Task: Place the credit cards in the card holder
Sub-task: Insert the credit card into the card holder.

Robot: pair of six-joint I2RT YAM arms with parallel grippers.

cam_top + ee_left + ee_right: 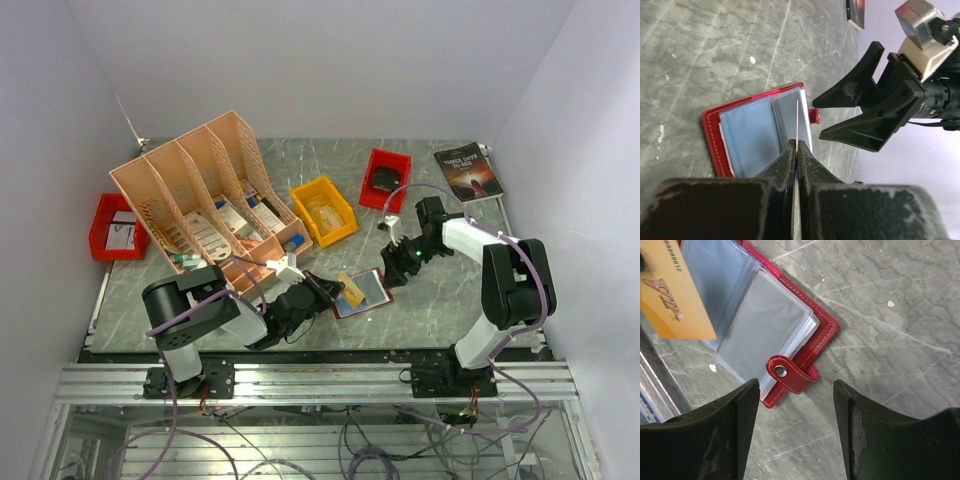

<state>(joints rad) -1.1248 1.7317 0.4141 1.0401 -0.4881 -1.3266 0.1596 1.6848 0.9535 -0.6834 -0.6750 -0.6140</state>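
Feeding card (675,295) edge-first toward a pocket (767,322): left claw (796,146) pinched shut on it over the open holder (826,326) on the bench (890,340); right claw (795,390) gapes beside snap tab (790,374), empty. Best pin holder first.

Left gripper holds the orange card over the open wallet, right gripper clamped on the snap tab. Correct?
No. The right gripper is open, its jaws apart and the snap tab ungripped just ahead of them, as the right wrist view shows. The left gripper does hold the orange card over the open wallet.
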